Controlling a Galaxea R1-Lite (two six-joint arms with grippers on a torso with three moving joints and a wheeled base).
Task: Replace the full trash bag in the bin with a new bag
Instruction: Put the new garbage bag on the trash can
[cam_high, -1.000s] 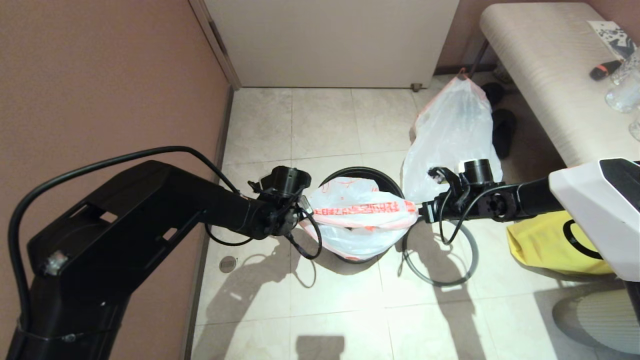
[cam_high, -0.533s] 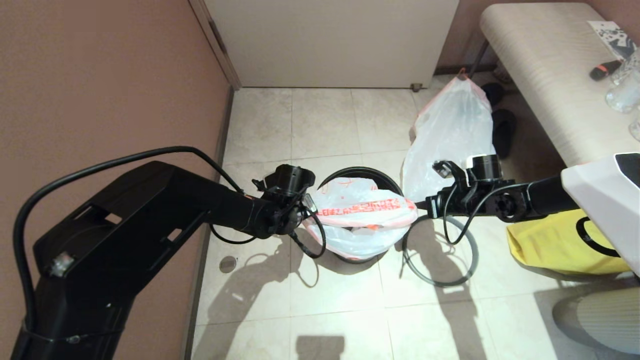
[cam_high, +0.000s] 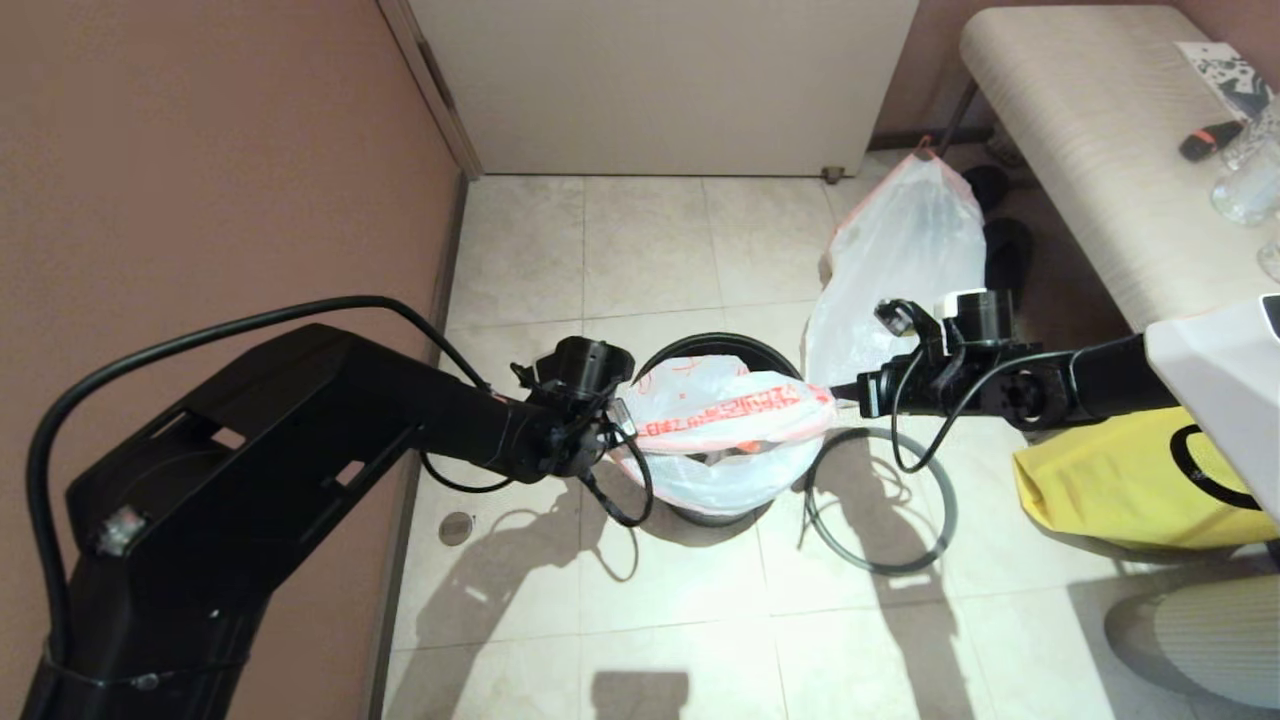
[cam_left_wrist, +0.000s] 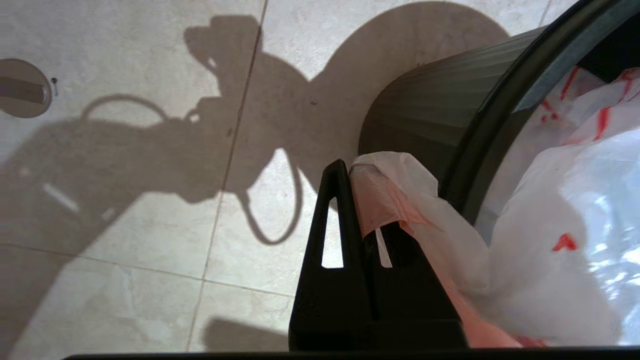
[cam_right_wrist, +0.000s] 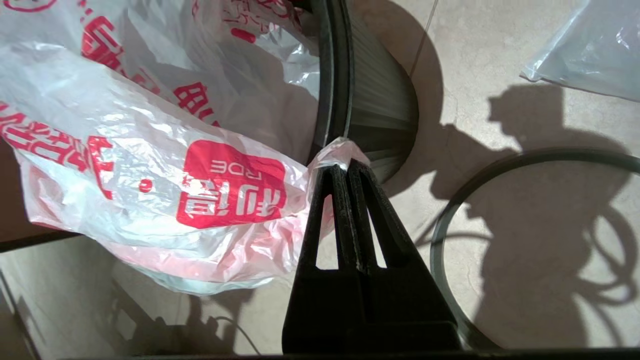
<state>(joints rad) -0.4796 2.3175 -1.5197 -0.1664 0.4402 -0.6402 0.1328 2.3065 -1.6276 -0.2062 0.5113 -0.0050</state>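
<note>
Head view hides much from us: the new bag (cam_high: 735, 425) drapes over the bin (cam_high: 712, 347), so only the far arc of the black rim and a sliver of its base show, and our own left wrist blocks the left pinch point. We cannot make out what the full trash bag (cam_high: 900, 270) holds from here; it stands on the floor beyond our right arm, next to the bin. The grey ring (cam_high: 880, 500) lies flat on the tiles just right of the bin, partly crossed by a dangling cable. Our left gripper (cam_left_wrist: 357, 172) is clenched on the bag's orange-red hem just outside the bin's left wall, and our right gripper (cam_right_wrist: 342, 162) is clamped on the opposite corner of the hem beside the right wall, so the bag hangs stretched between them over the opening
</note>
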